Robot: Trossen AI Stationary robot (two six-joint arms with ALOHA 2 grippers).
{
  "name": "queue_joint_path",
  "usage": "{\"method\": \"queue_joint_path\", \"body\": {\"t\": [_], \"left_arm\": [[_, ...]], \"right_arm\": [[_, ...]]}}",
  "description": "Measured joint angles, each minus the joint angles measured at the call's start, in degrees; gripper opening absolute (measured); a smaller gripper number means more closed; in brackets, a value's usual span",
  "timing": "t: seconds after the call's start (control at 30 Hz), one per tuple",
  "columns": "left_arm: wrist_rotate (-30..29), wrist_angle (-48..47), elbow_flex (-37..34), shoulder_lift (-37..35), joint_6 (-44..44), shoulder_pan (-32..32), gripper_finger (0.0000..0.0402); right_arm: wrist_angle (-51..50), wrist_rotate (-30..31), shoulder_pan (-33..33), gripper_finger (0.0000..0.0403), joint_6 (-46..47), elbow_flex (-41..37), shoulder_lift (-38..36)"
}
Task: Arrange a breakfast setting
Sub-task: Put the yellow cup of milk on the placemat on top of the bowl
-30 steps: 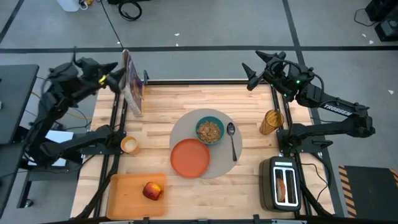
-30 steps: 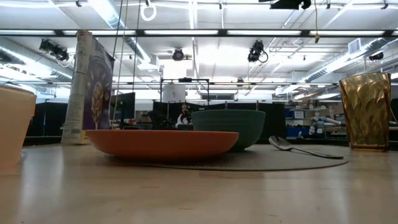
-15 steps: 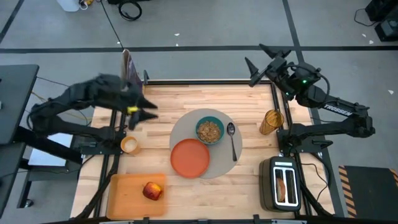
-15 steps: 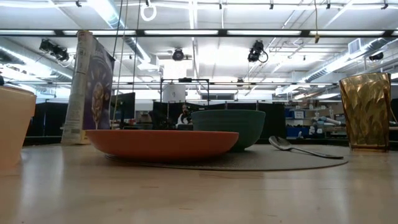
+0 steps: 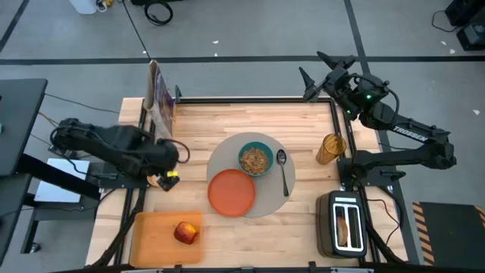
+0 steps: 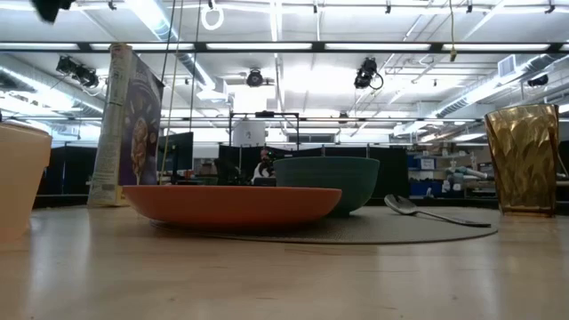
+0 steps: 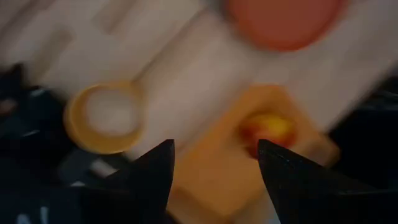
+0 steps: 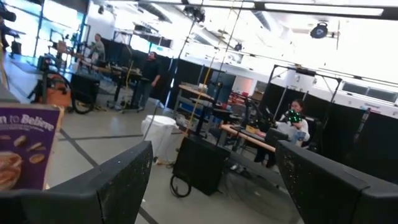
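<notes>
L gripper (image 5: 168, 178) jaws apart, empty, over yellow cup (image 7: 107, 117) nr cutting board (image 5: 155, 235) w/ apple (image 5: 185, 232); R gripper (image 5: 317, 74) jaws wide, empty, parked at table's far edge.

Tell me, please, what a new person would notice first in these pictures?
First the grey placemat in the table's middle, carrying an orange plate, a teal bowl of cereal and a spoon. Next the left end effector, open, high over the yellow cup at the left edge. A red apple waits on the cutting board at the near left corner.
</notes>
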Motion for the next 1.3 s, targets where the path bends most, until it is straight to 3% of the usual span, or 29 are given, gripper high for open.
{"method": "queue_joint_path", "body": {"t": [0.23, 0.47, 1.0, 1.1, 1.3], "left_arm": [[-1.9, -1.0, -9.7, 3.6, -3.9, -0.8, 0.0213], [1.6, 9.2, -23.4, 2.8, -3.8, 1.3, 0.0178], [0.2, 13.7, -31.5, 3.0, -1.1, 1.3, 0.0164], [0.1, 13.9, -32.2, 3.0, -0.7, 1.3, 0.0139], [-0.1, 16.5, -32.2, 3.0, 0.4, 1.2, 0.0059]], "right_arm": [[0.0, -1.3, -0.6, 0.0347, 0.0, 0.0, 2.5], [-0.3, -1.5, -0.6, 0.0347, 0.0, 0.0, 5.3], [-0.1, -1.3, -0.6, 0.0347, 0.3, 0.0, 6.7], [0.1, -1.5, -0.5, 0.0347, 1.2, 0.0, 6.7], [-0.9, -7.6, -0.2, 0.0347, 8.7, 0.0, 6.7]]}}
